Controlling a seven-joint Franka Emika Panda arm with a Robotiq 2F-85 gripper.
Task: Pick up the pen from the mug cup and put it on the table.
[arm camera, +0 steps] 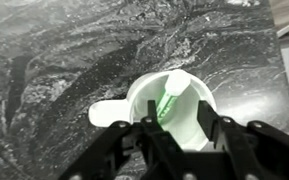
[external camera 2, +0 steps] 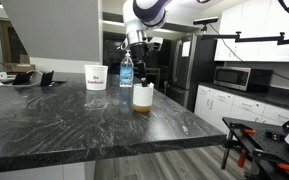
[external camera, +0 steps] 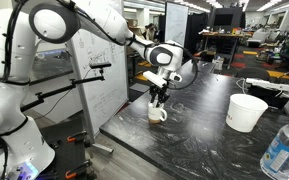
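The small white mug cup stands on the glossy black marbled table near its edge; it also shows in an exterior view. In the wrist view I look straight down into the mug, its handle pointing left. The pen, a pale stick with a green part, leans inside it. My gripper is open just above the mug's rim, with one finger on each side of the pen and not touching it. In both exterior views the gripper hangs directly over the mug.
A larger white handleless tub and a clear plastic bottle stand on the table further along. A whiteboard on a stand is beside the table's edge. The black tabletop stretches wide around the mug.
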